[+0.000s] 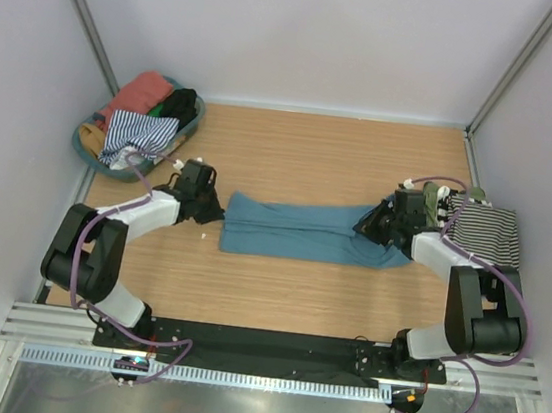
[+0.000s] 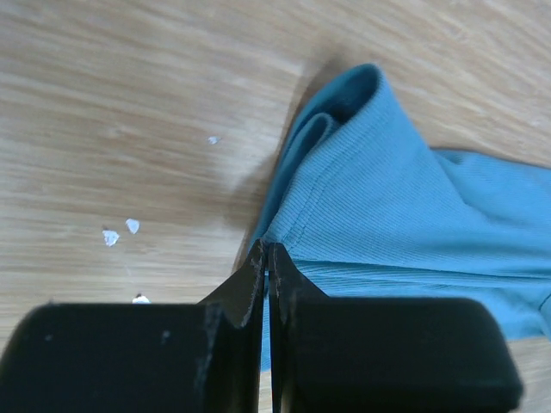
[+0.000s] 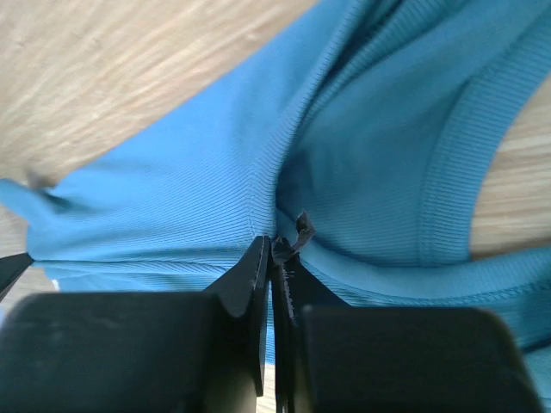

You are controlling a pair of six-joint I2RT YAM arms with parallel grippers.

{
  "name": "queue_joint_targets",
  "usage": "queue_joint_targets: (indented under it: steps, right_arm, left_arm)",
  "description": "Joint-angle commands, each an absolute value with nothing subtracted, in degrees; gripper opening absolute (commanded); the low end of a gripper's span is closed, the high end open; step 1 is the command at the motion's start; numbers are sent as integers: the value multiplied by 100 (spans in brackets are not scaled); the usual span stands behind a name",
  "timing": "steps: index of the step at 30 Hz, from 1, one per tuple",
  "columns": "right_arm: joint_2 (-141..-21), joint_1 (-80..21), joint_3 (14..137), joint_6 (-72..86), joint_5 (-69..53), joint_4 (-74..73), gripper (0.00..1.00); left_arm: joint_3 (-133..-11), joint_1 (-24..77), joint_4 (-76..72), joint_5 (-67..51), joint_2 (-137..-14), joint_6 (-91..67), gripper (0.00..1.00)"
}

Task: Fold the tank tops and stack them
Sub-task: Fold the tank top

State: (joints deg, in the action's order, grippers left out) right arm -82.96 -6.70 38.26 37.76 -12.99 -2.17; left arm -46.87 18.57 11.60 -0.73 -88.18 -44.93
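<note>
The teal top (image 1: 298,229) lies across the middle of the table (image 1: 312,161), folded lengthwise into a long ribbed band. Its hem is doubled over at the left end and its bound armholes are at the right. A striped top (image 1: 484,234) sits folded at the right edge. Coral (image 1: 141,91), dark (image 1: 178,104), mustard (image 1: 91,134) and second striped (image 1: 138,137) tops lie heaped far left.

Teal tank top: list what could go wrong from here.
The left hand pinches the teal tank top only at its hem edge; it may slip. Cloth bunches at the right hand, so the fold may end uneven. The striped tank top beside that hand could get dragged.
</note>
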Motion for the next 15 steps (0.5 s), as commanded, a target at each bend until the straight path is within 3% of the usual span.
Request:
queue_joint_targets:
  steps: [1,8,10,15]
  right_arm:
    - [-8174,-677,3613,3841,-853,-53,10]
    - [-8113,-677,3437,3911,-730,79,22]
    - [-7964,-677,3384,3885,-598,44,31]
    - [-7410,-685,3410,3762,-370,-167,37]
  left_arm:
    - [-4457,1889,915,185,-8596,-4614,0]
    - [-4236,2092,607,167,-8754,-4702,4]
    - [-4228,2118,624,202,-8702,-4685,10]
    - [-4122,2118,703,395,-8201,-4641,35]
